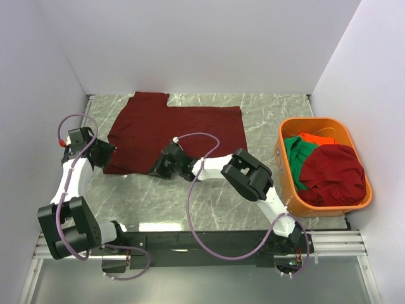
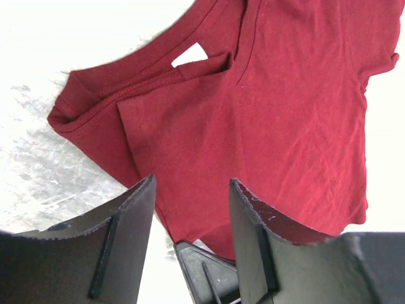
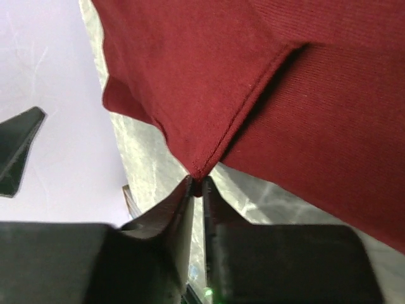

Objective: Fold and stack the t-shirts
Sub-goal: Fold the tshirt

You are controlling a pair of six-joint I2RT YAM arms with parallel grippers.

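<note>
A dark maroon t-shirt (image 1: 177, 130) lies spread flat on the marble table, its neck and a sleeve showing in the left wrist view (image 2: 285, 114). My left gripper (image 1: 105, 155) is at the shirt's left edge. Its jaws (image 2: 191, 185) stand open just above the cloth and hold nothing. My right gripper (image 1: 156, 169) is at the shirt's near edge. It is shut (image 3: 197, 185) on a hemmed corner of the maroon t-shirt (image 3: 316, 95), with the cloth pinched between the tips. More t-shirts fill the basket: a green one (image 1: 296, 155), an orange-red one (image 1: 314, 137) and a maroon one (image 1: 334, 172).
The rigid orange basket (image 1: 279, 155) stands at the table's right side, beside the right arm's elbow (image 1: 248, 174). White walls close in the table on the left, back and right. Bare marble (image 1: 158, 202) lies between the shirt and the arm bases.
</note>
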